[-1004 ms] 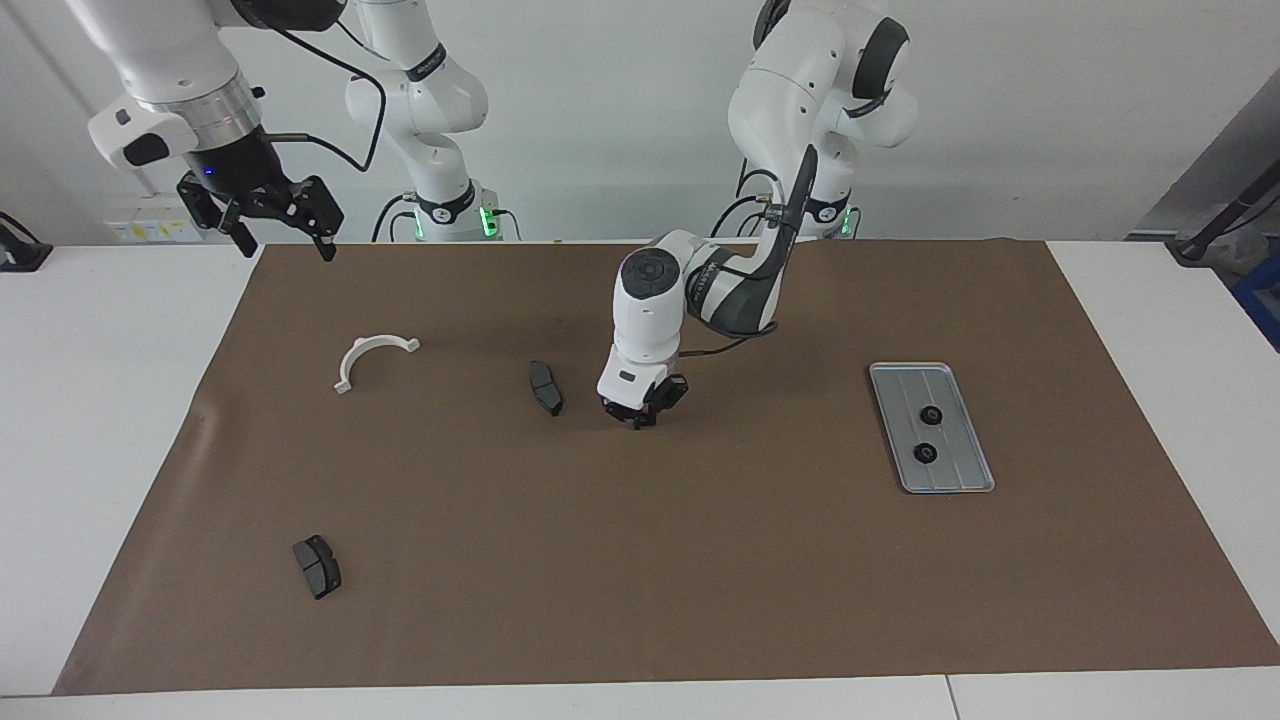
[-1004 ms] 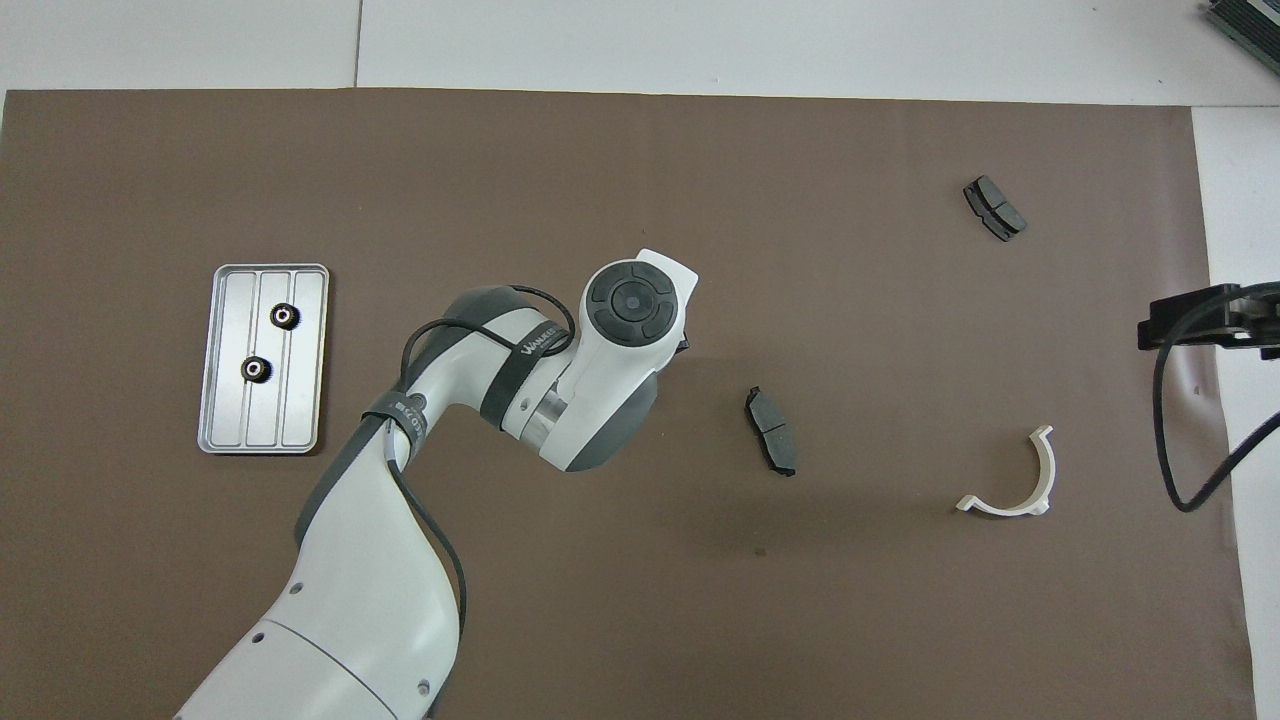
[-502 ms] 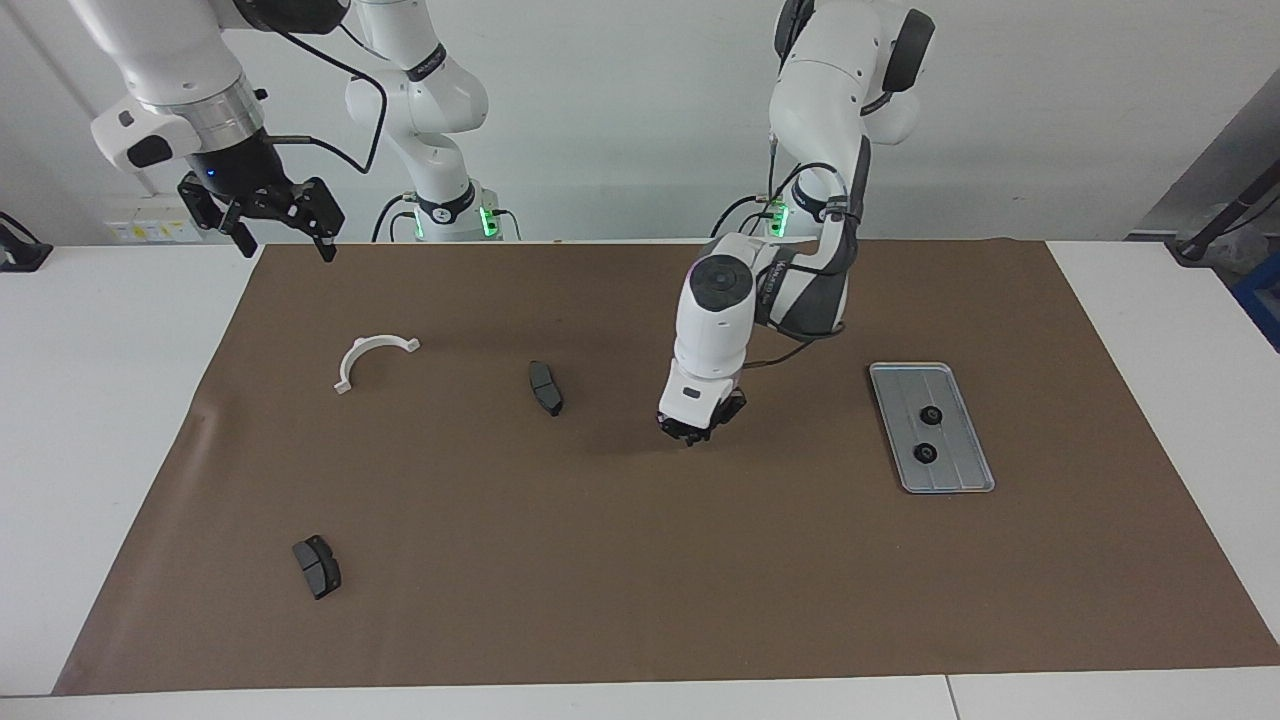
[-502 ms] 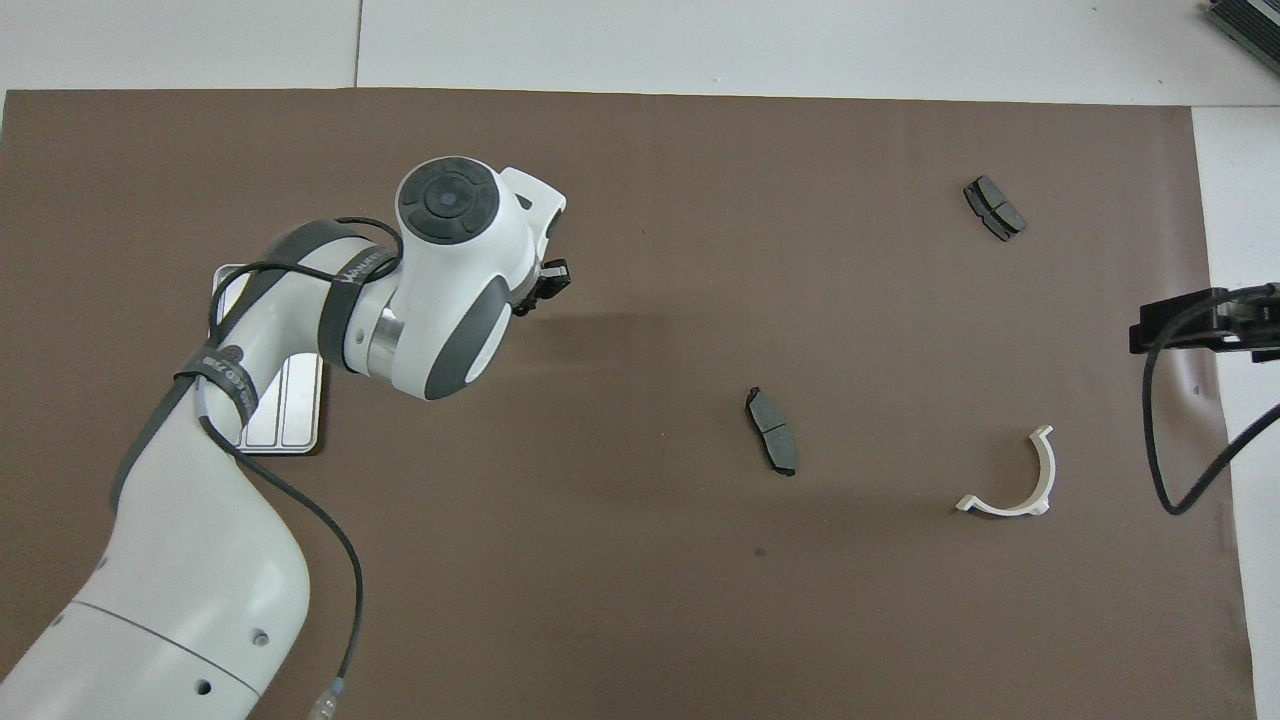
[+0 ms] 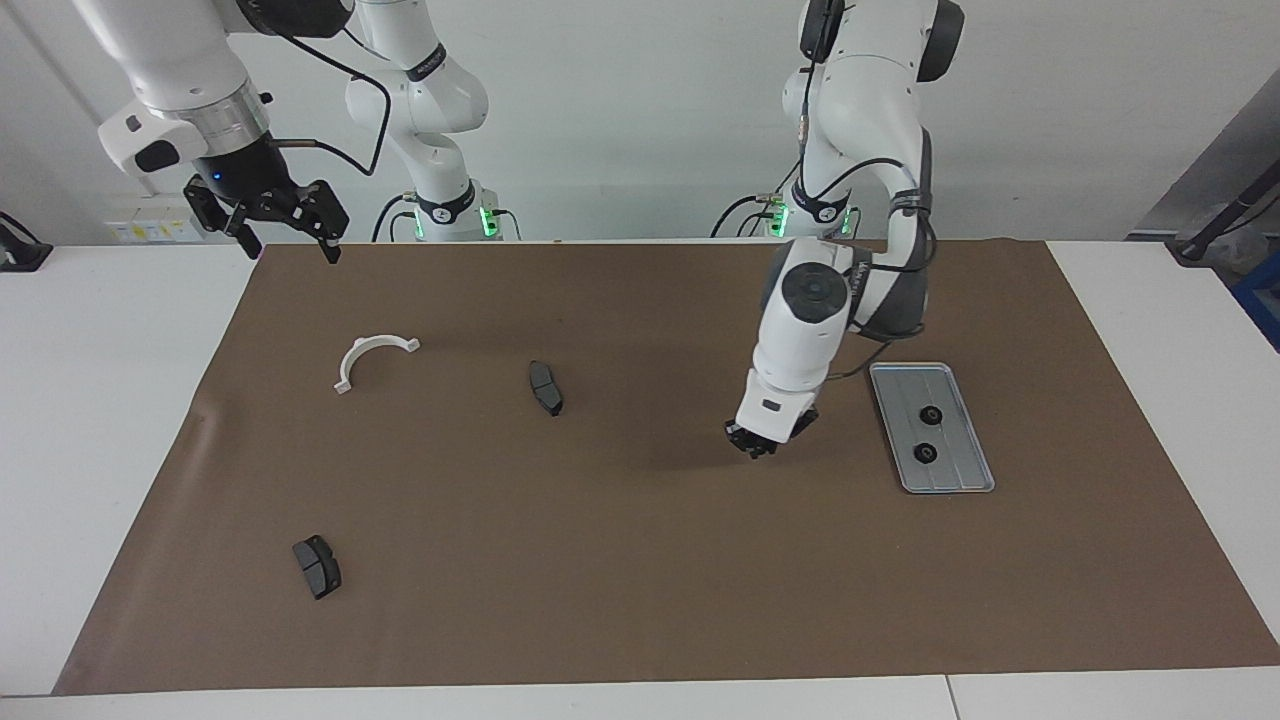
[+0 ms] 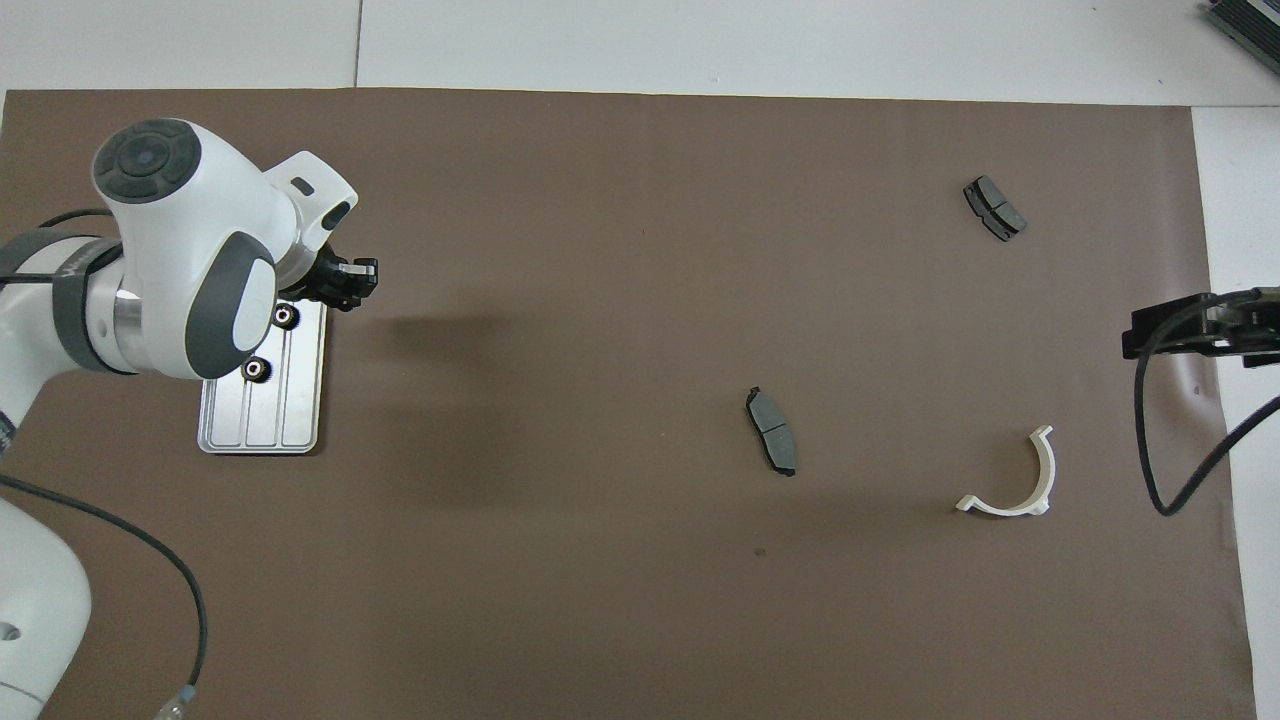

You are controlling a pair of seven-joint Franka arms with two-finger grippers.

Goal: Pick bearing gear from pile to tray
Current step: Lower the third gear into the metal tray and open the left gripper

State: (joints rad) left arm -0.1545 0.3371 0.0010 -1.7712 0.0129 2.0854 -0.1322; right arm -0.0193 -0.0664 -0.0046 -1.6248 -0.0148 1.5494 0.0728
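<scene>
My left gripper (image 5: 755, 446) (image 6: 347, 282) hangs shut over the brown mat just beside the silver tray (image 5: 957, 466) (image 6: 262, 425). A small dark part, apparently a bearing gear, sits pinched between its fingertips. Two black bearing gears (image 5: 931, 414) (image 5: 926, 453) lie in the tray, and the overhead view shows them too (image 6: 285, 317) (image 6: 257, 369). What is left of the pile is two dark pads (image 5: 545, 387) (image 5: 317, 566) and a white half-ring bracket (image 5: 372, 358). My right gripper (image 5: 288, 243) (image 6: 1190, 333) waits open, high over the mat's edge at the right arm's end.
The brown mat (image 5: 640, 560) covers most of the white table. The pads (image 6: 771, 430) (image 6: 994, 208) and the bracket (image 6: 1015, 480) lie spread apart toward the right arm's end. A black cable (image 6: 1150, 440) hangs from the right arm.
My left gripper has lifted from the middle of the mat and travelled, still shut, toward the tray. The right arm has barely moved.
</scene>
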